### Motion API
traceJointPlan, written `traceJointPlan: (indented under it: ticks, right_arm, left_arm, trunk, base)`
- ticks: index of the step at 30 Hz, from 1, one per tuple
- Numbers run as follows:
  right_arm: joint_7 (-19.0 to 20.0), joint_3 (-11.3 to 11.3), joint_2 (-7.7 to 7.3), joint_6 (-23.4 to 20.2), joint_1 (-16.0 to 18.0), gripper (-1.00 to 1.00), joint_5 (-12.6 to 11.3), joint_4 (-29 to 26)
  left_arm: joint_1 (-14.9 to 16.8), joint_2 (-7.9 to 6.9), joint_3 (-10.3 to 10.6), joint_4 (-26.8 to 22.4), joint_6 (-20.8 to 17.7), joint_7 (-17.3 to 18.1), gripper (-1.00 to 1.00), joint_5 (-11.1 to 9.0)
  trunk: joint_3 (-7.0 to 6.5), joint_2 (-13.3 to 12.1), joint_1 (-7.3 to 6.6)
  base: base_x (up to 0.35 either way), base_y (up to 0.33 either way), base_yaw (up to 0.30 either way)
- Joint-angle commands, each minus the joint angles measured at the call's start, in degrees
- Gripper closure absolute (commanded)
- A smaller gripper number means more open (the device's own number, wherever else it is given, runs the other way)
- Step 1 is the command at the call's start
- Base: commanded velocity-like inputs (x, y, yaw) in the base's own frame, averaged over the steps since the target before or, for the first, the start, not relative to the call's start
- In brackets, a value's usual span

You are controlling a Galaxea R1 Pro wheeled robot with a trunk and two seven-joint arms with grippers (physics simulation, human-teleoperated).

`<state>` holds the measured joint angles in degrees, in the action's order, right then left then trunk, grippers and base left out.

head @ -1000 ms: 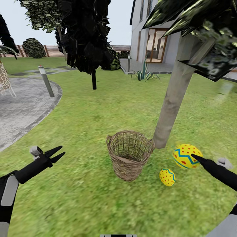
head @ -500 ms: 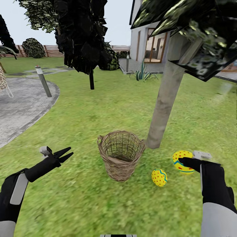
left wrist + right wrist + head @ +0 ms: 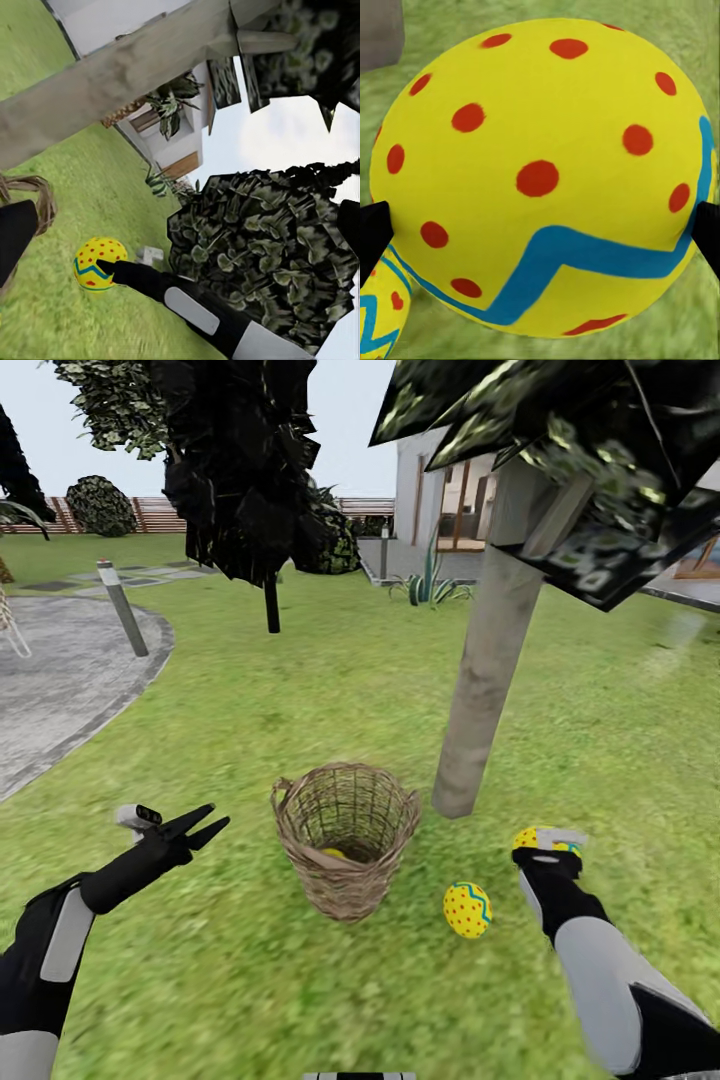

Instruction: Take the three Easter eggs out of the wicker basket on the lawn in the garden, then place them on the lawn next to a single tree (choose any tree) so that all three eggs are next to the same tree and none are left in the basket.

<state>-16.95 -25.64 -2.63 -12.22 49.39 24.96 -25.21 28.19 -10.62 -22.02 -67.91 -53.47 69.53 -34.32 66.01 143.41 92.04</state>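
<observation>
The wicker basket (image 3: 345,840) stands upright on the lawn (image 3: 230,960), with a bit of yellow egg (image 3: 335,853) showing inside it. A second Easter egg (image 3: 467,909) lies on the grass to the basket's right. My right gripper (image 3: 547,843) points down and is shut on a third egg (image 3: 540,172), low over the grass close to the base of the pale tree trunk (image 3: 485,660). The same egg (image 3: 99,262) appears in the left wrist view. My left gripper (image 3: 200,825) hangs open and empty to the left of the basket.
A grey paved path (image 3: 60,680) with a short bollard (image 3: 120,620) curves at the left. A thin dark-trunked tree (image 3: 272,600) stands behind the basket. A house (image 3: 440,490) and a slat fence (image 3: 160,512) close the back.
My right gripper has swung down with its egg, from beside the trunk to low over the grass. The head camera has shifted a little. The left arm has barely moved.
</observation>
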Motion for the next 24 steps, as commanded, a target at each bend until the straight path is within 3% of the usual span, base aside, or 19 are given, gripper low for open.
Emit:
traceJointPlan:
  ticks: [1,6,11,16,20,24]
  right_arm:
    - [-0.57,-0.19,0.01,0.14,0.52,1.0,0.53,0.43]
    - [-1.06,0.06,0.41,0.21,1.65,1.0,0.98,0.23]
    - [-1.91,0.28,1.46,0.0,1.67,1.0,1.31,0.9]
    - [-1.47,0.33,2.32,0.08,1.67,1.0,1.39,1.61]
    - [-1.35,0.33,2.33,0.09,1.67,1.0,1.4,1.65]
    - [-1.25,0.37,2.3,0.16,1.67,1.0,1.4,1.53]
  left_arm:
    - [0.03,0.19,-0.03,-0.57,-0.41,0.06,-1.0,-0.14]
    - [-0.02,0.4,-0.05,-2.1,-0.41,0.0,-1.0,-0.14]
    - [-0.17,0.4,-0.13,-2.21,-0.41,0.07,-1.0,-0.14]
    - [-0.49,0.36,-0.21,-2.37,-0.41,1.44,-1.0,-0.22]
    - [-0.56,0.34,-0.22,-2.32,-0.42,2.96,-1.0,-0.23]
    - [-0.58,0.34,-0.22,-2.27,-0.41,3.01,-1.0,-0.2]
  trunk:
    - [0.05,0.02,0.0]
    - [0.05,0.02,0.0]
    - [0.05,0.02,0.0]
    - [0.05,0.02,0.0]
    - [0.93,0.07,0.1]
    - [1.82,0.13,0.2]
  base:
    - [0.107,-0.295,0.0]
    - [0.089,-0.308,0.004]
    - [0.004,-0.282,0.248]
    - [0.0,-0.025,0.289]
    - [0.0,-0.001,0.282]
    - [0.0,0.0,0.053]
